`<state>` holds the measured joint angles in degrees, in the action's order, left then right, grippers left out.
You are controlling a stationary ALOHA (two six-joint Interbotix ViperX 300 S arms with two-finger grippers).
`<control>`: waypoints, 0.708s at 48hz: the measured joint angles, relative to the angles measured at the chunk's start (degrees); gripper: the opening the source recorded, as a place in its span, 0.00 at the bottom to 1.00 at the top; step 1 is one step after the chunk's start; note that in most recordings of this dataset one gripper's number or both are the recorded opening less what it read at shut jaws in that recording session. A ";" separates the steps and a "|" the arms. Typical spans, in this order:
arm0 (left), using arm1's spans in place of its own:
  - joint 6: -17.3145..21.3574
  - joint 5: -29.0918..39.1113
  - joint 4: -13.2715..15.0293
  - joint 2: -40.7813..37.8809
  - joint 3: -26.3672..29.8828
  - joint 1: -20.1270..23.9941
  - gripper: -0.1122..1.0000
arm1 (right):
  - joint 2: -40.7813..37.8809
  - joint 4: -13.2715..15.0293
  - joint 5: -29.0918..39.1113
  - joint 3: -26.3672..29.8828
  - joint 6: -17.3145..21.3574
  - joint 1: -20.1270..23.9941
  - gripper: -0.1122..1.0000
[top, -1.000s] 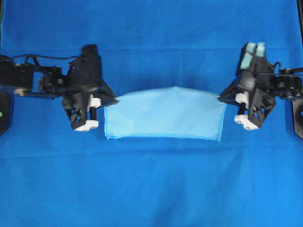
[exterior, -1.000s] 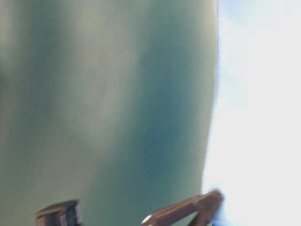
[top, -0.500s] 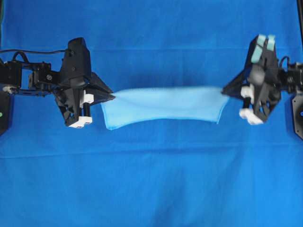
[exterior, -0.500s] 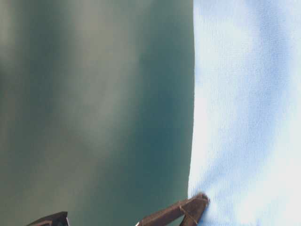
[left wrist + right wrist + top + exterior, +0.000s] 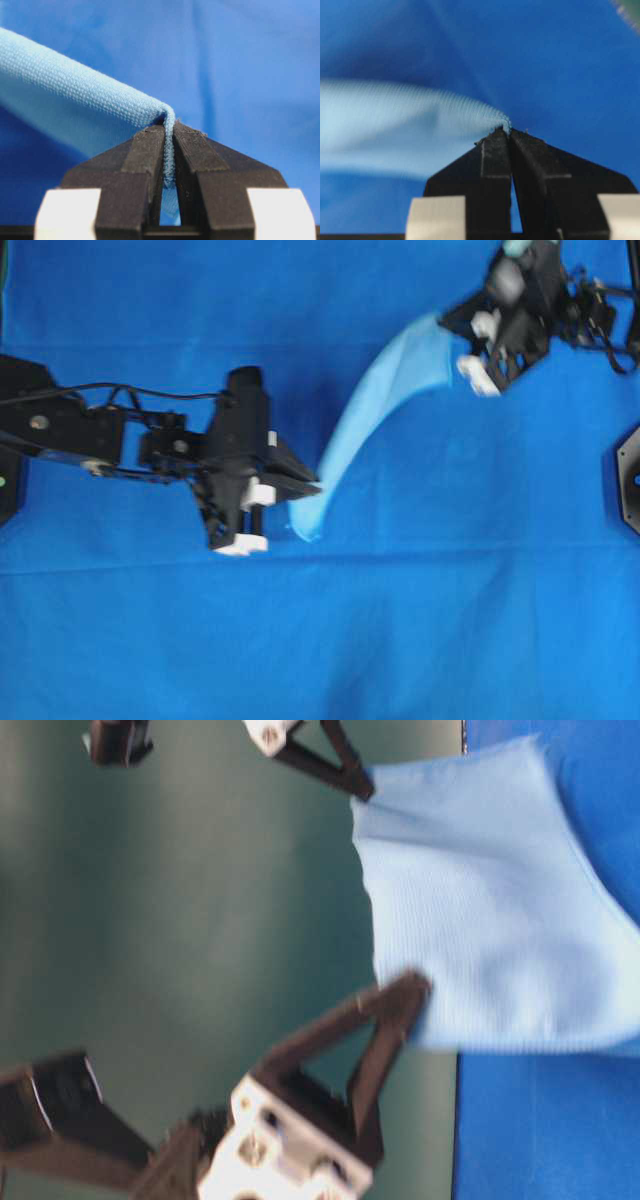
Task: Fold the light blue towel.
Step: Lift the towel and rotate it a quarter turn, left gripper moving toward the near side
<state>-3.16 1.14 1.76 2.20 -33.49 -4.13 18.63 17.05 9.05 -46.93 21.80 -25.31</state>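
The light blue towel [image 5: 365, 410] hangs stretched in the air as a slanted band from lower left to upper right. My left gripper [image 5: 312, 487] is shut on its lower corner near the middle of the overhead view. My right gripper [image 5: 452, 322] is shut on the opposite corner at the top right. In the left wrist view the towel's hem [image 5: 169, 145] is pinched between the black fingers [image 5: 145, 150]. The right wrist view shows the towel [image 5: 410, 117], blurred, running left from the shut right gripper [image 5: 508, 131]. In the table-level view the towel [image 5: 480, 910] hangs between both grippers.
A large royal-blue cloth [image 5: 320, 640] covers the whole table under the arms. Black arm mounts sit at the left edge [image 5: 8, 480] and the right edge [image 5: 630, 475].
The left gripper has moved right and toward the front with its corner. The right gripper has moved to the far back. The towel has swung from a level band into a steep diagonal.
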 measured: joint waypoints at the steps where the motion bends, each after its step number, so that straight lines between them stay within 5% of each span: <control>1: -0.09 -0.09 0.00 -0.62 0.70 -0.18 0.12 | -0.79 0.26 -0.09 0.79 -0.18 -0.18 0.12; 19: 0.62 -0.35 0.00 -6.15 7.03 -1.93 0.12 | -10.63 4.66 -0.35 10.99 -0.44 -0.18 0.12; 34: 0.53 -2.46 0.00 -11.07 12.22 -2.02 0.12 | -9.67 4.92 0.44 9.67 -0.35 -1.05 0.12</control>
<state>-2.64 -1.32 1.76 -8.88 -21.27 -6.15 8.96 21.97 9.49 -37.27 21.45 -26.37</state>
